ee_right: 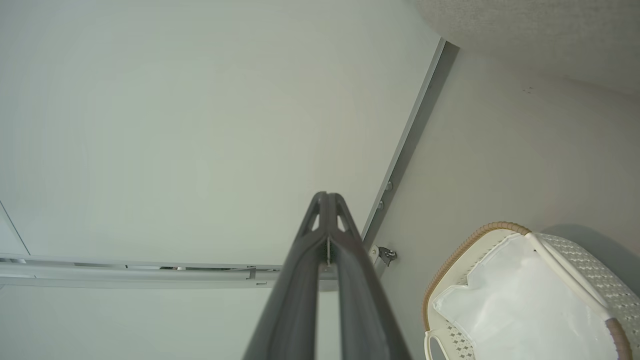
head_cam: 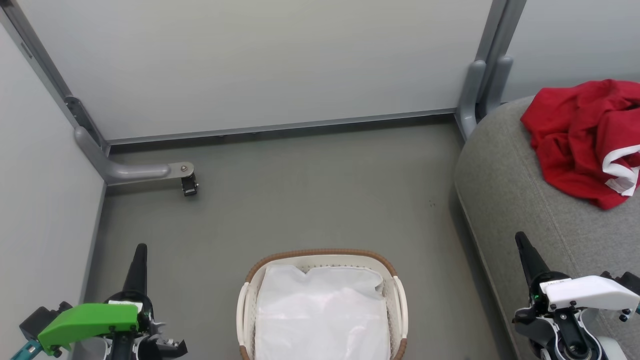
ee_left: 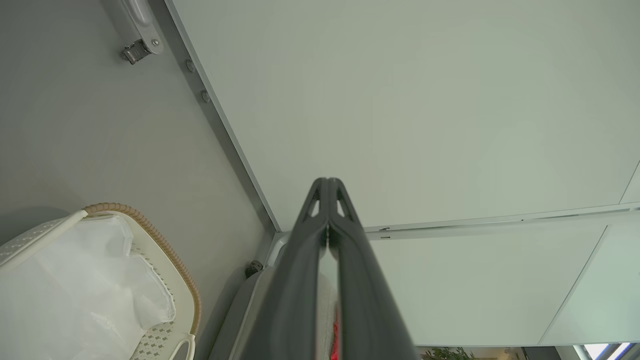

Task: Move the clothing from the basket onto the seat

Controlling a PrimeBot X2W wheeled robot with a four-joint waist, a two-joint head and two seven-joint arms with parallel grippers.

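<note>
The clothing [head_cam: 585,142], a crumpled red heap with white trim, is being carried by the seat [head_cam: 505,200]. It is lying toward the cushion's far edge, close to its rounded far corner. The basket [head_cam: 320,254] is being borne by the grey floor [head_cam: 310,190] at that floor's near edge. It is being shown beside the seat's left edge, with a strip of floor between the two. The basket's inside is being covered by a plain white sheet [head_cam: 320,315], which is being bunched up against the brown woven rim.

The left gripper [head_cam: 141,248] is being held clenched on itself, its two dark fingers being pressed together at the tips. It is being pointed toward the far wall panel [head_cam: 260,65], over the floor's left edge, well apart from the basket. The right gripper [head_cam: 521,237] is likewise being held clenched on itself, fingers meeting at the tips. It is being seen over the seat's near left edge, well apart from the clothing. Whether it is touching the cushion cannot be told.
</note>
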